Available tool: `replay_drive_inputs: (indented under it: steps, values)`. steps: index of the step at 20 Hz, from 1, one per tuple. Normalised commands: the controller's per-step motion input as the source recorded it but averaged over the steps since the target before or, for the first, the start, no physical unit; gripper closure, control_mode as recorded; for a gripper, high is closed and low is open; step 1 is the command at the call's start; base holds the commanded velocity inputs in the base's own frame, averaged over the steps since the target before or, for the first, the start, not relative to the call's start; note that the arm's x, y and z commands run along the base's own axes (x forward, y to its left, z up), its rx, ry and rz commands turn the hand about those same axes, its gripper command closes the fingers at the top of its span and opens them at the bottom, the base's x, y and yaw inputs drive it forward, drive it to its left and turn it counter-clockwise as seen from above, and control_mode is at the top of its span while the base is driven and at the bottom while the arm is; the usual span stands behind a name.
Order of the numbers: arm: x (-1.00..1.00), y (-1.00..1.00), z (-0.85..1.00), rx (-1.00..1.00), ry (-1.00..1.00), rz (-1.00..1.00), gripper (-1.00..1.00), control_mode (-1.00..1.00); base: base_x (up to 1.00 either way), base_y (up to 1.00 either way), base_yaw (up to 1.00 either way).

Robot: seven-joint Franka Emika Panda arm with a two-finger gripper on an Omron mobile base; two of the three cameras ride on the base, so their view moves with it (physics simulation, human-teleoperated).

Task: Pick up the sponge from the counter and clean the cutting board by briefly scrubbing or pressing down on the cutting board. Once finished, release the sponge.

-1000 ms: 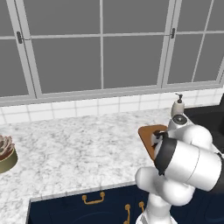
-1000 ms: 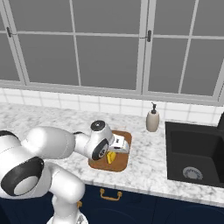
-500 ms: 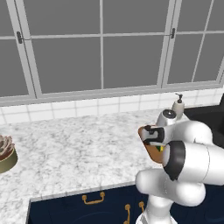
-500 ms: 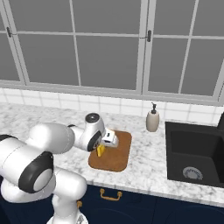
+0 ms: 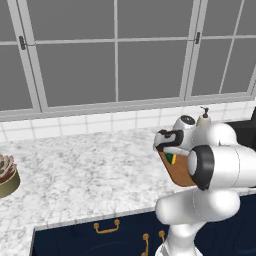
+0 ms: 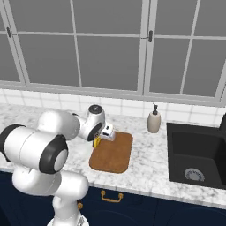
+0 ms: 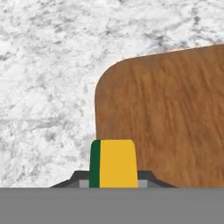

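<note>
Marbled counter (image 7: 43, 65) spans the frame's left; the gripper (image 7: 113, 180), bottom centre, clasps the sponge (image 7: 113, 164) above the cutting board's (image 7: 166, 118) corner. Best shift inward, then press flat.

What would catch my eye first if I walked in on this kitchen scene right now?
Probably the big white arm bent over the marbled counter, its pincer shut on a small yellow-and-green sponge above one corner of the brown cutting board. Next, the black sink to the right and the soap bottle beside it by the tiled wall.
</note>
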Motion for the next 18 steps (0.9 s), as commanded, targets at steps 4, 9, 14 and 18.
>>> replay_drive_inputs:
  steps: [4,9,14,18]
  values:
    - [-0.02,-0.25,-0.25,-0.06,0.0,-0.09,1.0,-1.0,0.0,0.0,0.0]
    - [-0.25,-0.73,-0.27,-0.05,0.0,-0.09,1.0,-1.0,0.0,0.0,0.0]
    - [-0.74,-0.89,-0.12,0.0,0.0,-0.08,1.0,-1.0,0.0,0.0,0.0]
    - [-1.0,-0.4,0.0,0.0,0.01,-0.02,1.0,-1.0,0.0,0.0,0.0]
